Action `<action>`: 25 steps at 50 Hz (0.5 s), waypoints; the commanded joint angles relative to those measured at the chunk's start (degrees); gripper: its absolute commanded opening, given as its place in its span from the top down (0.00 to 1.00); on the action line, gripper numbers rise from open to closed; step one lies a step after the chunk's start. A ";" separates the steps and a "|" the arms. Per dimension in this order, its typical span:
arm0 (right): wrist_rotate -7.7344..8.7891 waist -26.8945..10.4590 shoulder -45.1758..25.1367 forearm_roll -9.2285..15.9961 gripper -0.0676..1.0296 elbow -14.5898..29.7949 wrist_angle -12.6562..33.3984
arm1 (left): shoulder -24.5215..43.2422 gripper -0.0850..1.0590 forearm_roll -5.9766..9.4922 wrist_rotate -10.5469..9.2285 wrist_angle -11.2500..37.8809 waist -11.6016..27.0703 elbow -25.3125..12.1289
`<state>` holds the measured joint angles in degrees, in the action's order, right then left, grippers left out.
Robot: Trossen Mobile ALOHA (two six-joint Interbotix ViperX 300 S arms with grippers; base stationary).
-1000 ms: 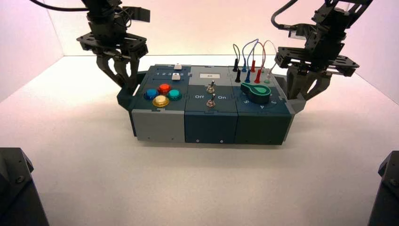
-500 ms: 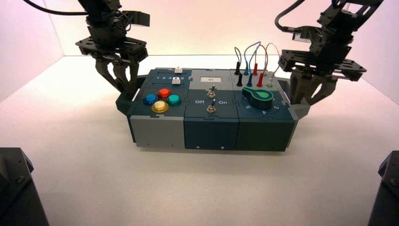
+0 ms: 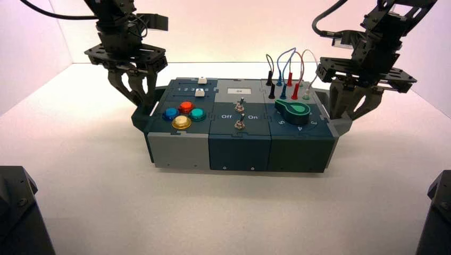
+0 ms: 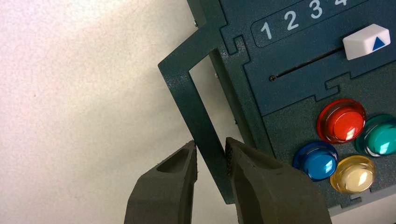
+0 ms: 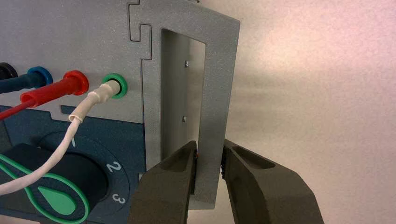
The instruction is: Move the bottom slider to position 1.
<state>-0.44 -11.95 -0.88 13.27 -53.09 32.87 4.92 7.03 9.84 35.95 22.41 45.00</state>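
1. The left gripper (image 4: 211, 142) has its jaws clamped across the flat dark-teal plastic handle (image 4: 187, 100); opposite, the right gripper (image 5: 210, 143) has its jaws closed on the grey plastic handle (image 5: 219, 70).
2. Inboard of the left jaws, well apart from them, sits the bottom slider, a white squarish plastic knob (image 4: 366, 42), near the 4. Its goal, the white printed 1 (image 4: 266, 30), lies nearer those jaws.
3. The step in hand appears to be steadying or placing the box (image 3: 239, 151). Both arms should move together, keeping it level and square; uneven pulling could twist it in the jaws.
4. Before any release, the box should be flat on the pale surface (image 3: 239, 212). The left jaws should then open evenly and back clear of the handle, without dragging it.
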 commanded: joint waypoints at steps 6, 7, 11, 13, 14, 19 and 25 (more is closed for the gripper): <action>0.53 -2.11 1.14 0.70 0.95 1.58 -0.70 | -0.44 0.95 0.97 0.35 -1.49 4.75 0.18; 0.53 -2.11 1.05 0.62 0.95 1.58 -0.88 | -0.62 0.95 0.97 0.35 -1.85 4.75 0.26; 0.53 -2.37 0.97 0.62 0.94 1.85 -1.41 | -1.32 0.95 0.97 0.35 -2.81 4.75 0.18; 0.53 -2.46 0.79 0.62 0.92 2.11 -1.76 | -1.58 0.95 0.97 0.35 -3.25 4.75 0.09; 0.53 -2.46 0.62 0.62 0.91 2.29 -1.93 | -1.67 0.95 0.97 0.35 -3.60 4.75 0.09; 0.53 -2.55 -0.18 0.70 0.91 2.81 -2.55 | -1.67 0.92 0.97 0.35 -4.48 4.75 -0.09; 0.44 -2.64 -1.32 0.70 0.88 3.43 -2.64 | -1.23 0.84 0.97 0.44 -5.27 4.75 -0.18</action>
<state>-0.35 -12.04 -2.02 13.18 -52.12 31.29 4.13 7.03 9.76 32.70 22.41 45.79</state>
